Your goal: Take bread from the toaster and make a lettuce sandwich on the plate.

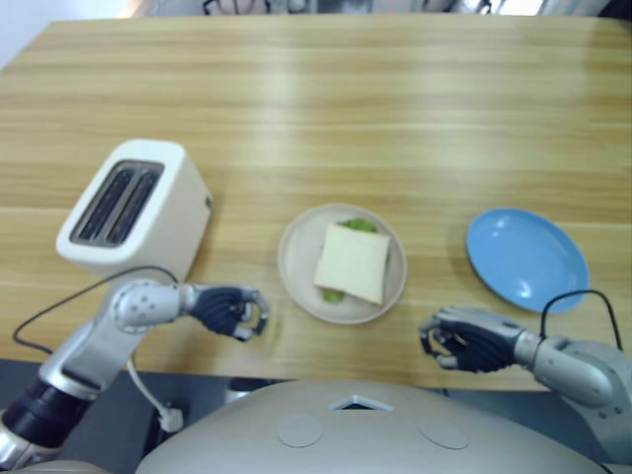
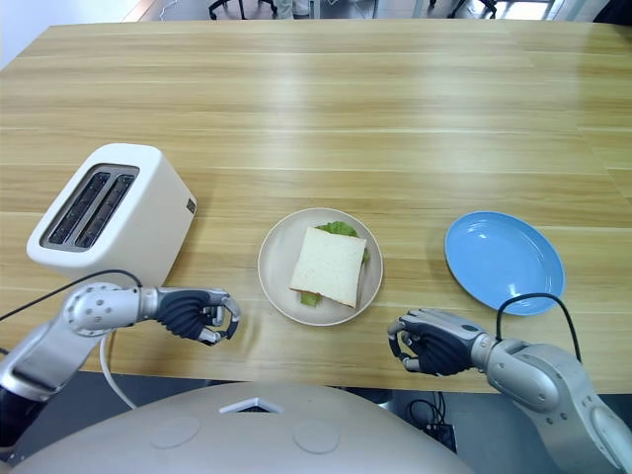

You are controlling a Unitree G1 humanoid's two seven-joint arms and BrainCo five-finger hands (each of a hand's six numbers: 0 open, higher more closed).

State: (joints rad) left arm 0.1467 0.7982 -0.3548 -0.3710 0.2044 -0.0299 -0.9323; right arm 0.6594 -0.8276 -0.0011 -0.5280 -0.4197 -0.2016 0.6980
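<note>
Right eye view. A white toaster (image 2: 104,212) stands on the left of the wooden table (image 2: 346,118). Its two slots are dark, and what lies inside them cannot be made out. Near the table's front edge sits a beige plate (image 2: 276,261) carrying the sandwich. One slice of bread (image 2: 328,267) lies on top, slightly askew. The lettuce (image 2: 341,228) shows only as green fringes at the slice's far edge and near corner. Whatever lies beneath the lettuce is hidden by the slice.

A blue plate (image 2: 504,262) rests well apart to the right. The left hand (image 2: 197,316) hovers over the table's front edge, between toaster and beige plate, touching neither. Its fingers are curled inward around nothing. The right hand (image 2: 430,346) sits at the front edge between the two plates. Its fingers are likewise curled into a loose fist, with nothing in its grasp. Both forearms are cut off by the lower frame corners.
</note>
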